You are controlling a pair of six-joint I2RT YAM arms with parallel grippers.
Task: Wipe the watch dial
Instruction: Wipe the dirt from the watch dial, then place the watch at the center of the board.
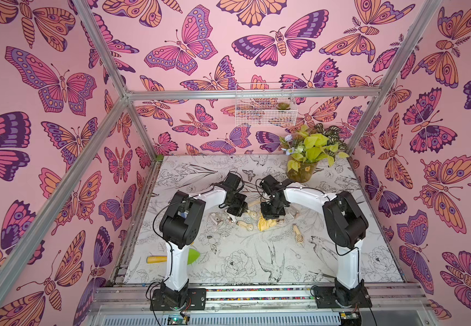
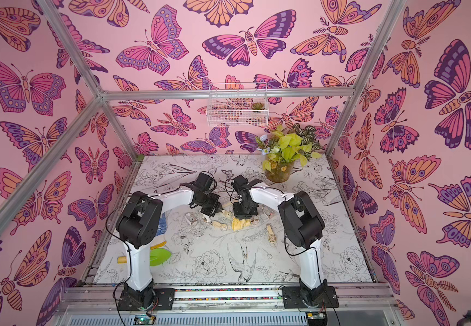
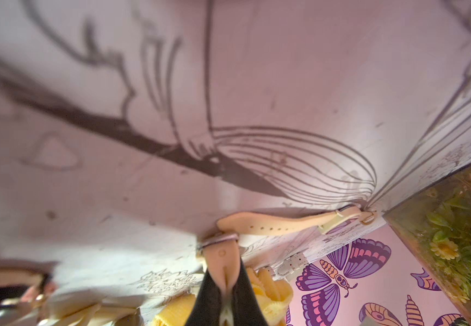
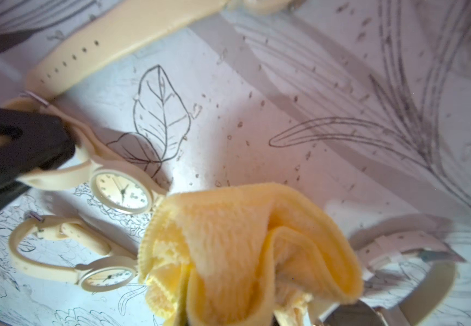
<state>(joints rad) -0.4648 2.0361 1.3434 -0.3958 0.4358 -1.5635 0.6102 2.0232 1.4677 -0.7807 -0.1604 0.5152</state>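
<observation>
Cloth [image 4: 242,248] ready, dial [image 4: 121,193] just beside it.
My left gripper [image 3: 224,285] is closed on the strap [image 3: 221,256], my right gripper [image 1: 269,216] on the cloth. In a top view the dial [image 1: 253,215] lies at ten o'clock from the cloth; I would sweep there gently, strap held firm.

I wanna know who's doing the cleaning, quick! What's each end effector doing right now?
Left end effector: closed, holding a watch strap.
Right end effector: closed, holding the yellow cloth.
</observation>
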